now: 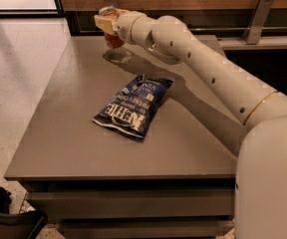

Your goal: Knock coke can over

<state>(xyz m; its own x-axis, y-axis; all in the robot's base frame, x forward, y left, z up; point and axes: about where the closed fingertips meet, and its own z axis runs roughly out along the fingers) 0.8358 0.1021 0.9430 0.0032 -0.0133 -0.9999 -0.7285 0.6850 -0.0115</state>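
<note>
The coke can [114,40] is red with a silver top and is held above the far edge of the grey table [73,133], left of centre. My gripper [108,24] reaches in from the right along the long white arm [208,68] and is closed around the can's upper half. The can seems raised slightly off the table, with its shadow below it. It looks upright or slightly tilted. The can's middle is hidden by the cream fingers [102,22].
A dark blue chip bag [132,106] lies flat near the middle of the table. A wooden wall and a metal rail bracket [255,19] run behind the table. Tiled floor lies to the left. A black object [4,215] sits at the bottom left.
</note>
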